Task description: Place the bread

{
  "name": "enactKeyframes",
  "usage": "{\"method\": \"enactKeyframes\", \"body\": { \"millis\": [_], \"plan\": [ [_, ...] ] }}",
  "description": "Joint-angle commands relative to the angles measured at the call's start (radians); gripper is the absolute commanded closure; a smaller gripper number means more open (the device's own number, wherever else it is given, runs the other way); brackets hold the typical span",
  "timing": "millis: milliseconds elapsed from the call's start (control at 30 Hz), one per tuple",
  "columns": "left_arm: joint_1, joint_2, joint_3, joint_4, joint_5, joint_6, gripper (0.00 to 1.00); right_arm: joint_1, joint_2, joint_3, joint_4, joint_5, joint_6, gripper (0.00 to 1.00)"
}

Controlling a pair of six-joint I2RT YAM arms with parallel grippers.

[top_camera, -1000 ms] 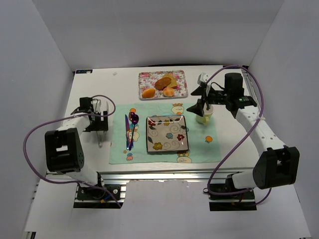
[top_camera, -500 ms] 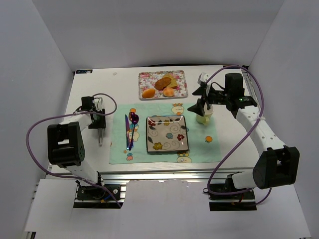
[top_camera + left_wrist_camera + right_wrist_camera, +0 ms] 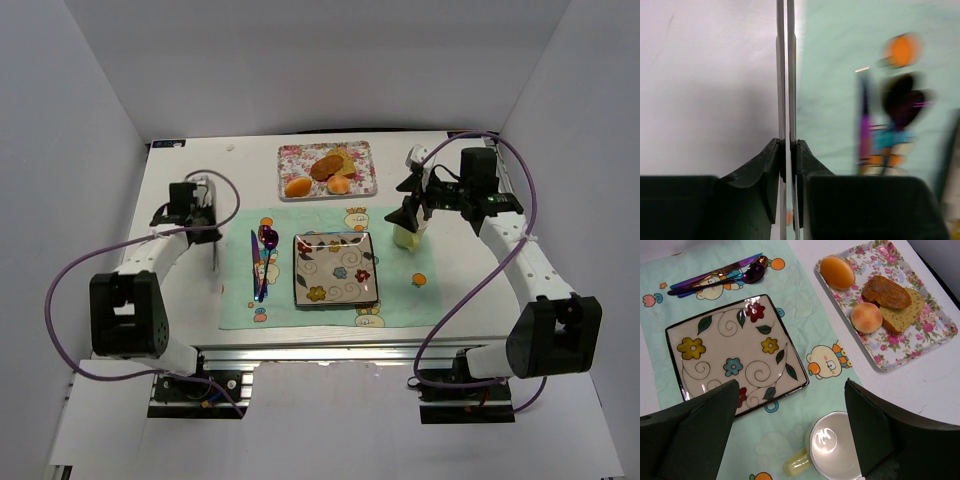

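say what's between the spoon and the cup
The square flowered plate, lying on the green mat; the right wrist view shows it best.

The left arm (image 3: 150,255) stretches forward from its base along the left side, with the left gripper (image 3: 788,150) at its far end. Its fingers (image 3: 765,165) are pressed together on a thin metal utensil (image 3: 791,75). The right arm (image 3: 520,250) runs up the right side, then bends inward to the left. The right gripper (image 3: 408,202) is spread wide and holds nothing.
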Motion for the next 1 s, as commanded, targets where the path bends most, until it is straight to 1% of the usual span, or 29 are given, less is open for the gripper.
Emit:
{"method": "enactKeyframes", "body": {
  "millis": [0,33,100,200,333,400,433,667,833,967],
  "plan": [
    [-0.139,-0.11,0.137,0.054,0.066,-0.155,0.72,-0.016,-0.035,0.006,0.004,-0.005,-0.011,0.11],
    [-0.194,-0.107,0.156,0.062,0.075,-0.212,0.7,-0.018,-0.035,0.004,0.004,-0.008,-0.01,0.11],
    [-0.257,-0.081,0.186,0.108,0.093,-0.27,0.64,-0.027,-0.04,0.0,0.004,-0.011,-0.008,0.11],
    [-0.32,-0.021,0.238,0.114,0.098,-0.326,0.57,-0.039,-0.049,-0.009,0.005,-0.019,-0.005,0.11],
    [-0.366,0.073,0.356,0.079,0.11,-0.352,0.5,-0.055,-0.072,-0.029,0.022,-0.023,0.001,0.1],
    [-0.383,0.126,0.39,0.073,0.112,-0.364,0.47,-0.059,-0.081,-0.038,0.033,-0.025,0.007,0.11],
    [-0.388,0.145,0.432,0.065,0.115,-0.361,0.47,-0.062,-0.086,-0.046,0.036,-0.026,0.013,0.11],
    [-0.418,0.298,0.597,-0.004,0.113,-0.352,0.45,-0.084,-0.107,-0.074,0.041,-0.034,0.016,0.11],
    [-0.441,0.392,0.66,-0.029,0.145,-0.35,0.46,-0.093,-0.109,-0.078,0.044,-0.037,0.018,0.11],
    [-0.452,0.424,0.674,-0.029,0.176,-0.355,0.45,-0.102,-0.107,-0.08,0.044,-0.037,0.016,0.11]
  ]
}}
